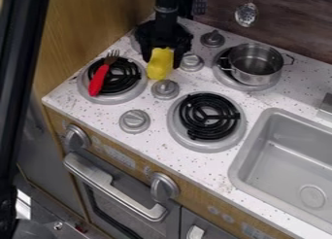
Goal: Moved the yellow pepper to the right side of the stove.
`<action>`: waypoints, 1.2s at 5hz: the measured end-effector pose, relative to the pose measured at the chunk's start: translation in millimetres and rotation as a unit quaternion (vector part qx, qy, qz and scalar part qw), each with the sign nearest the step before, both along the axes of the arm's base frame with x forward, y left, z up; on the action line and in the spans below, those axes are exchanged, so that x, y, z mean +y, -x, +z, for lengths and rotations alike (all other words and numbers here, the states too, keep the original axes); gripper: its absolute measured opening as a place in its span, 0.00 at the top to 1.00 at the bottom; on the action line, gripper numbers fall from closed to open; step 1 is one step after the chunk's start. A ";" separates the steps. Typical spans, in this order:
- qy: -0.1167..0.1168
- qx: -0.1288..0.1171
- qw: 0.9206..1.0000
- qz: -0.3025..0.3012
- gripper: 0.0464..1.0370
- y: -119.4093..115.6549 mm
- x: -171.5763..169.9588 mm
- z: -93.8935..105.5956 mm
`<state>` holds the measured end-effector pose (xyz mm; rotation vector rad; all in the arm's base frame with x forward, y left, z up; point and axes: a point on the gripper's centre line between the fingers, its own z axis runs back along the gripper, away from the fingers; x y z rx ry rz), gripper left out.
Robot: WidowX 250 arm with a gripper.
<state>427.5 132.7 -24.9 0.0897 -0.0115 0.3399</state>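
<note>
Right now, the gripper (161, 63) hangs over the far left part of the stove, its jaws clasping the yellow pepper (159, 64) near the grey knobs (165, 89). A red-handled fork (99, 79) lies on the near left burner (129, 91); a metal pot (256, 76) sits on the far right one.

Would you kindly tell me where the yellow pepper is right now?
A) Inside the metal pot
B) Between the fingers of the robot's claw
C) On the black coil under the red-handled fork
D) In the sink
B, because the yellow pepper shows between the two fingers of the claw, outside the metal pot and to the right of the red-handled fork.
</note>
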 end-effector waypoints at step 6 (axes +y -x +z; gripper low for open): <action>-0.020 -0.062 0.996 -0.064 0.33 11.3 -72.7 49.5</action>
